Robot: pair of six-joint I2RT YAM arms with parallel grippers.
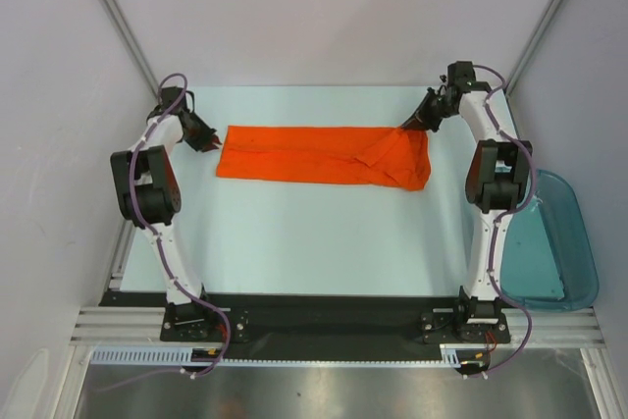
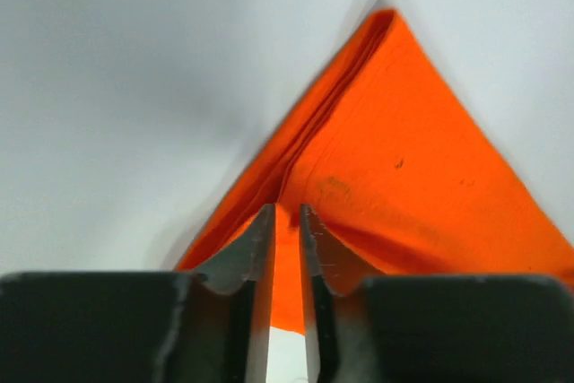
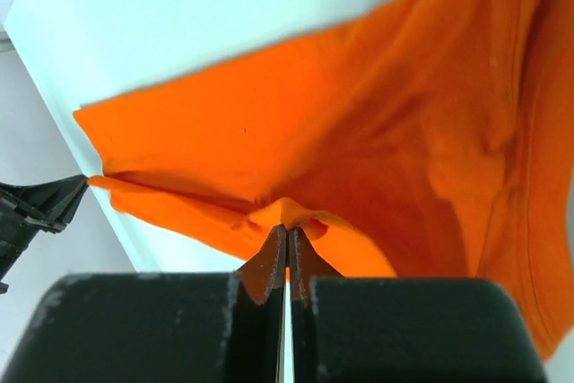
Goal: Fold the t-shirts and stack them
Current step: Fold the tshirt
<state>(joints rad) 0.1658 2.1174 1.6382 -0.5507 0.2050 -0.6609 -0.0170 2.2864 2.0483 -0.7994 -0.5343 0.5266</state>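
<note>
First: Does any writing, label, brand or number show in these views?
Second: None that can be read. The orange t-shirt (image 1: pixel 324 156) bears only small dark specks, no letters.

I'm looking down on a pale, faintly blue tabletop (image 1: pixel 294 242), smooth and matte. It is boxed in by plain white panels: a back wall (image 1: pixel 324 17) behind it, a left wall (image 1: pixel 44 115) and a right wall (image 1: pixel 594 76) slanting in at the sides. Thin grey metal bars (image 1: pixel 113 12) run down the two back corners where the panels meet. Along the near edge lies a black strip (image 1: pixel 324 311), then a ribbed aluminium rail (image 1: pixel 113 326), then a sheet of brushed metal (image 1: pixel 324 390) with dull reflections. The light is even and soft, casting only faint shadows.
</note>
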